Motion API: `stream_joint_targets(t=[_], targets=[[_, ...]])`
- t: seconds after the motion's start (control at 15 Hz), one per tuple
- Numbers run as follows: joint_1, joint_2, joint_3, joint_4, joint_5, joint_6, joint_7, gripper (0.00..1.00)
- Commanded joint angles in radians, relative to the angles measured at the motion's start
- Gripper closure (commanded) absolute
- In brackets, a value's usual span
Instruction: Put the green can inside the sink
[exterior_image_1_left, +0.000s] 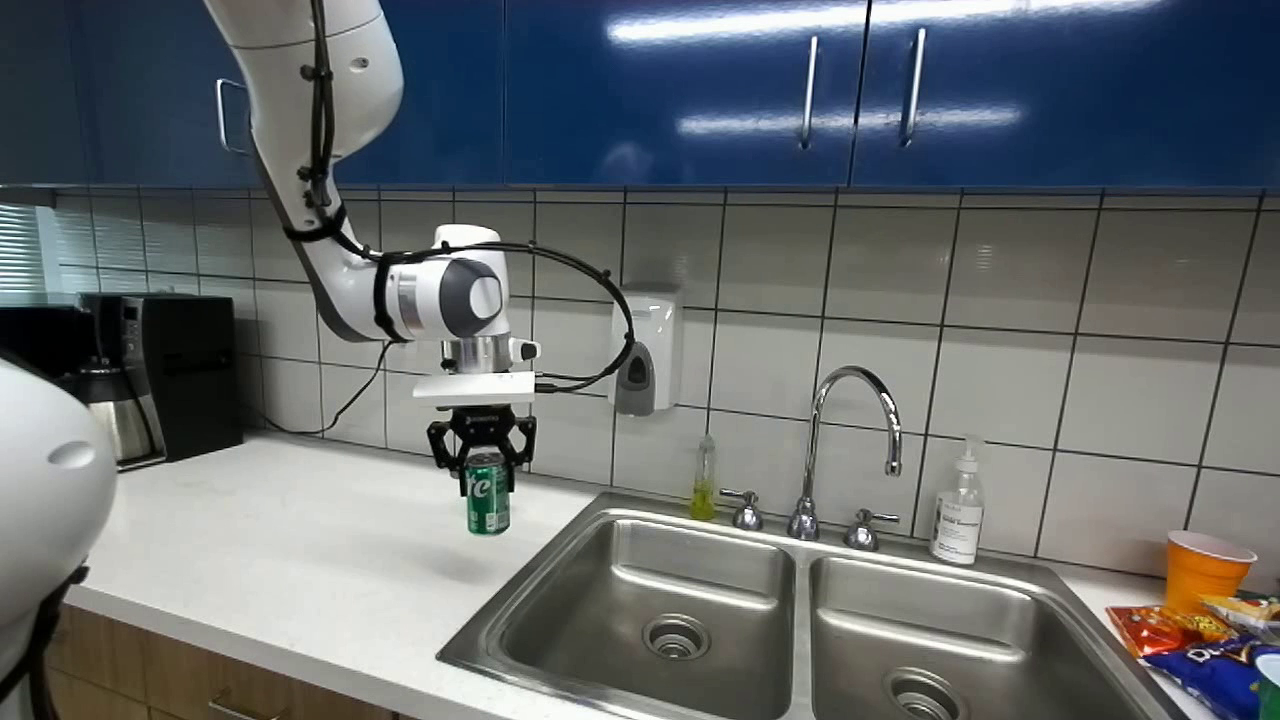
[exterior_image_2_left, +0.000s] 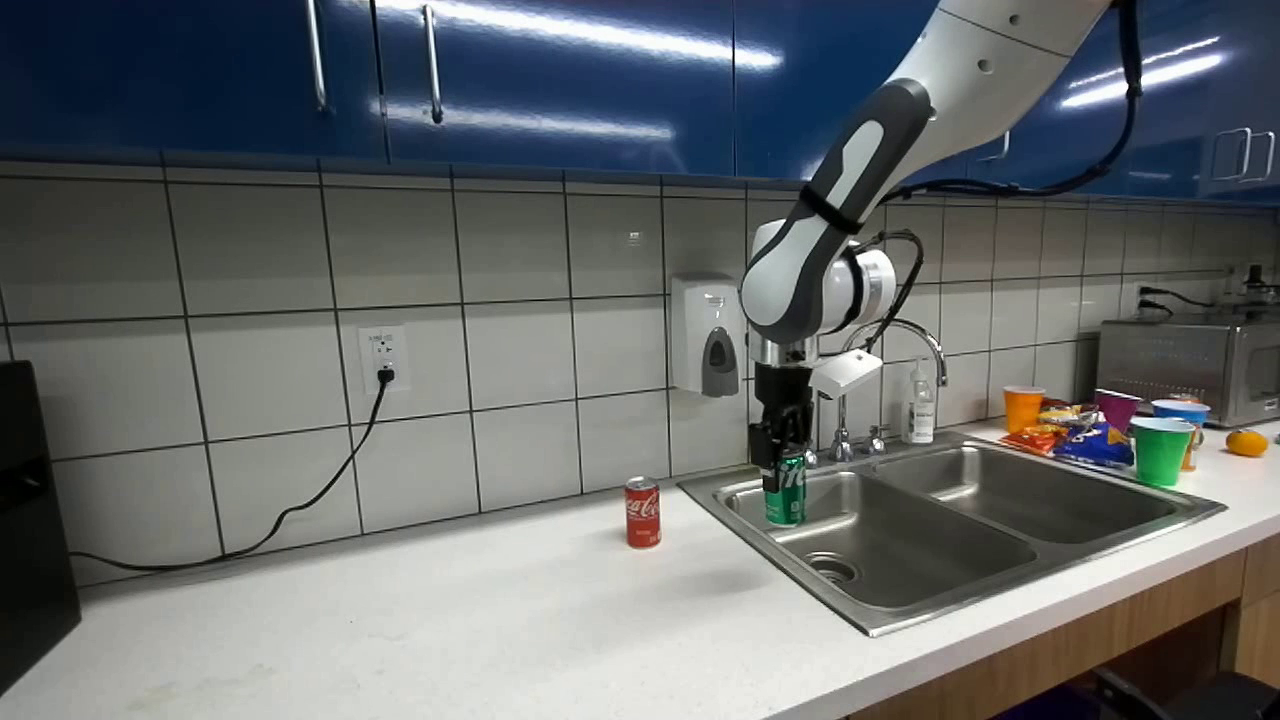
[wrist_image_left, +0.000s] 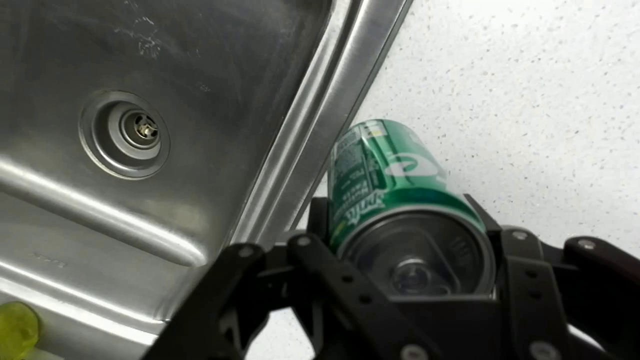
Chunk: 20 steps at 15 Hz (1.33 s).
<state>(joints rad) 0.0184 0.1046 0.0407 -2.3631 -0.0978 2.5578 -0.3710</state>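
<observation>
The tool (exterior_image_1_left: 488, 486) pinches the green can (exterior_image_1_left: 488, 508) by its upper part, suspended upright above the tabletop (exterior_image_1_left: 300, 530), just beside one end of the sink (exterior_image_1_left: 803, 630). A red can (exterior_image_2_left: 643, 512) stands near that same end. The faucet (exterior_image_1_left: 811, 455) rises from the sink's wall-side rim; snack bags (exterior_image_2_left: 1098, 442) lie by its opposite end.
</observation>
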Motion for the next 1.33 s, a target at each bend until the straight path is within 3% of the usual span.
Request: stream_joint_targets(t=[0.0,1.27], targets=[[-0.012,-0.052,-0.015,-0.034,-0.006,-0.026,0.034,0.62],[-0.088,0.021,-0.149,-0.063,-0.074,0.008,0.096,0.62]])
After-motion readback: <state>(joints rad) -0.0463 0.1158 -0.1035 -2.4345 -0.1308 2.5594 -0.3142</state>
